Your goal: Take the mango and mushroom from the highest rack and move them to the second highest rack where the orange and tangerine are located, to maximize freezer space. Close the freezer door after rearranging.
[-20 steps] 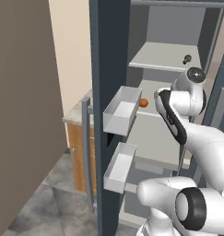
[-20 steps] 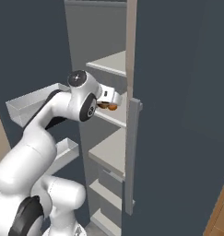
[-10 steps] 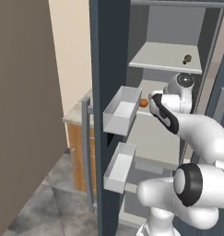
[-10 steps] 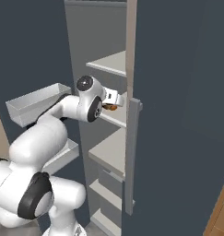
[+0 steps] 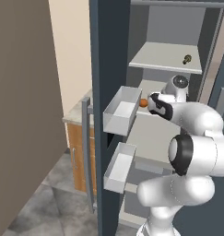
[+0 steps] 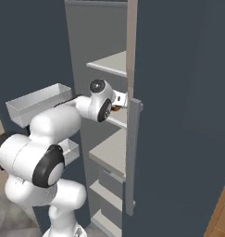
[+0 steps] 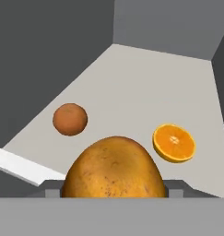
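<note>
Mango [image 7: 114, 168] grasped in end effector [image 7: 114, 186], tangerine [image 7: 70, 119] and orange [image 7: 174, 142] beyond, apart

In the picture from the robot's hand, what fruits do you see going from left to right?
Tangerine → mango, big and close at the bottom → orange, a cut half with its inside showing.
</note>
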Available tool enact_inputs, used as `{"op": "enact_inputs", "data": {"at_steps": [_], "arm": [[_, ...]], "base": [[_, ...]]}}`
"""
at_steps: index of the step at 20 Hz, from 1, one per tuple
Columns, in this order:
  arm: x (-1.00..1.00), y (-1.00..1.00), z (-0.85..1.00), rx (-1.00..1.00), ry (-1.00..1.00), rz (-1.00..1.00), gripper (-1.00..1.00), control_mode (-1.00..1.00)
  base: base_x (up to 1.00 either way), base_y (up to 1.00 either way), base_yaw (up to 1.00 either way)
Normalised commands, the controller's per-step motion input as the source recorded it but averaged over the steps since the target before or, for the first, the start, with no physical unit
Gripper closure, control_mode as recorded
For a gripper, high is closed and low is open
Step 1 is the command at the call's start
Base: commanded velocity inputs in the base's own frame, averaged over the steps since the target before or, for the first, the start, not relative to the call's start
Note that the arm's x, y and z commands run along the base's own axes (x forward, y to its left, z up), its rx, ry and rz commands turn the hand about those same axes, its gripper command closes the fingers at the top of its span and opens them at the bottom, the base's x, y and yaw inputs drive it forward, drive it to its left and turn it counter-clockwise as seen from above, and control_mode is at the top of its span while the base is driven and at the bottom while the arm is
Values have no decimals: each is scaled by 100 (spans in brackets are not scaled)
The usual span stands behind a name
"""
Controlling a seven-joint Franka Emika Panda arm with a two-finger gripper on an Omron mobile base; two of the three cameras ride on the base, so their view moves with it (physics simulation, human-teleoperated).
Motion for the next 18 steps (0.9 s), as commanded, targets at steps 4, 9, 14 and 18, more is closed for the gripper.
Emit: {"op": "enact_inputs", "data": {"at_steps": [4,9,14,18], "arm": [[48,-15,-27,0,14,0,100,-100],[51,-13,-30,0,8,0,100,-100],[46,-11,-40,0,0,0,100,-100],[46,-11,-41,0,0,0,100,-100]], "base": [[0,0,0],[0,0,0],[0,0,0],[0,0,0]]}}
